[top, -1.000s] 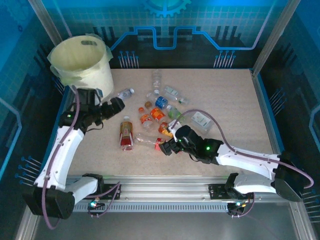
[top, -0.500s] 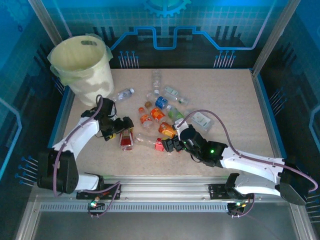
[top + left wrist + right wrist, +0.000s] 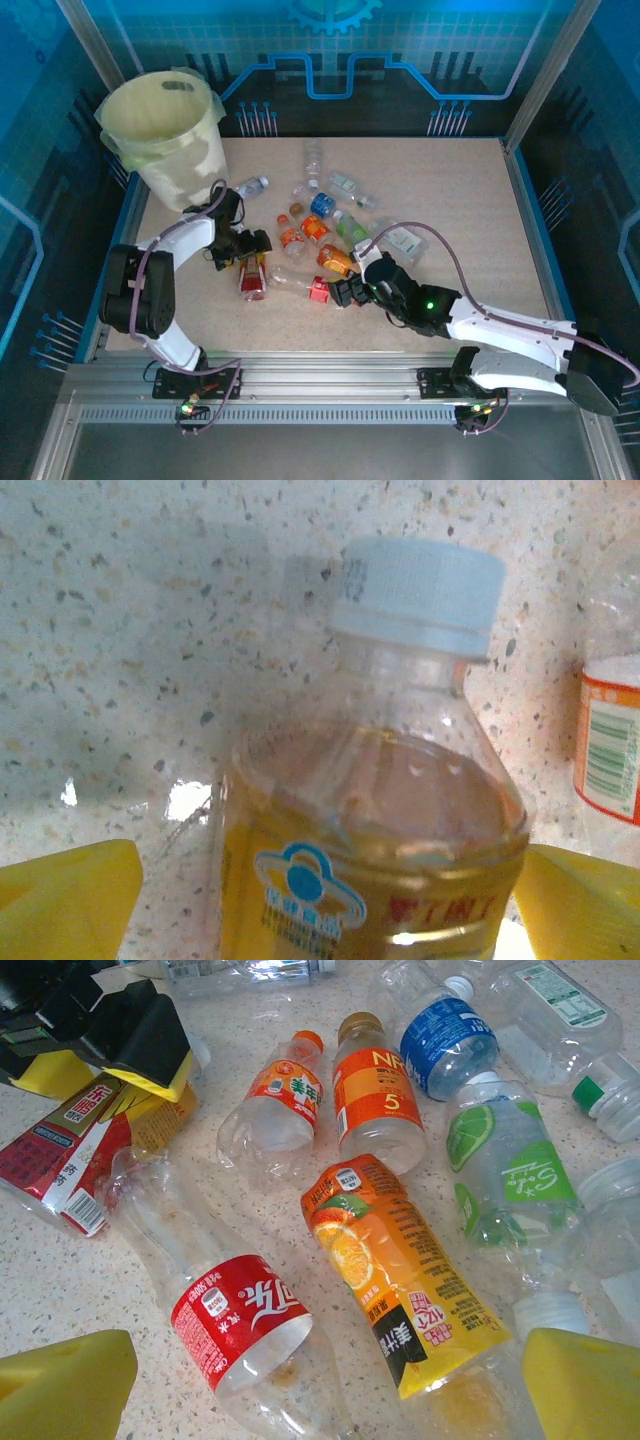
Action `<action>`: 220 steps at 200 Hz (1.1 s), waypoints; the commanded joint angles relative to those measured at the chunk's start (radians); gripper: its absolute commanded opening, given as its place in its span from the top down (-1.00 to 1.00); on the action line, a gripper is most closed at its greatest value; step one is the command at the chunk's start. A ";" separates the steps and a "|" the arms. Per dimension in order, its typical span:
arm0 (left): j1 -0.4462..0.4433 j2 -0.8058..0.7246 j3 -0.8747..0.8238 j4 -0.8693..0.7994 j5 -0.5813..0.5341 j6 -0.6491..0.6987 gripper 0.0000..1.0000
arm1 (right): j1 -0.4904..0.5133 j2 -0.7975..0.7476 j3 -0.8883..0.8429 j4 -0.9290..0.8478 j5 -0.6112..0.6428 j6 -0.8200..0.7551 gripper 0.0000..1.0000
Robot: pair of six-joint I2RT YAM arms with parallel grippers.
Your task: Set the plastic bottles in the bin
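Observation:
The bin (image 3: pixel 165 135), a cream bucket lined with a pale bag, stands at the table's far left corner. Plastic bottles lie scattered across the middle of the table. My left gripper (image 3: pixel 252 258) is low over a white-capped bottle with a yellow label (image 3: pixel 380 830). Its yellow fingertips (image 3: pixel 70 900) stand open on either side of it, with a gap on the left side. My right gripper (image 3: pixel 320 1390) is open. Between its fingertips (image 3: pixel 585 1385) lie a crushed red-label bottle (image 3: pixel 240 1320) and an orange-juice bottle (image 3: pixel 400 1260), both flat on the table.
More bottles lie just beyond the right gripper: two orange-labelled ones (image 3: pixel 375 1100), a blue-labelled one (image 3: pixel 440 1035) and a green lime one (image 3: pixel 510 1160). A clear bottle (image 3: pixel 402 240) lies to the right. Bare tabletop (image 3: pixel 470 190) stretches to the right.
My left arm swung down from beside the bin to the yellow-label bottle, and its jaws have started to narrow. The right gripper edged slightly to the right.

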State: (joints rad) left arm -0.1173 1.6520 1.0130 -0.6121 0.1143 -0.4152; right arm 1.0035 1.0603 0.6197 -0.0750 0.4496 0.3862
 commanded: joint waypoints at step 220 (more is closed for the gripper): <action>0.019 -0.082 -0.125 0.122 -0.078 -0.130 -0.11 | 0.014 0.120 0.136 0.030 -0.132 -0.112 -1.00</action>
State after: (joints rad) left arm -0.0956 1.6192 0.9329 -0.5331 0.0593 -0.5014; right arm 1.0035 1.1683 0.7086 -0.0692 0.3466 0.3016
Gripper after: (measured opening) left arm 0.650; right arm 0.999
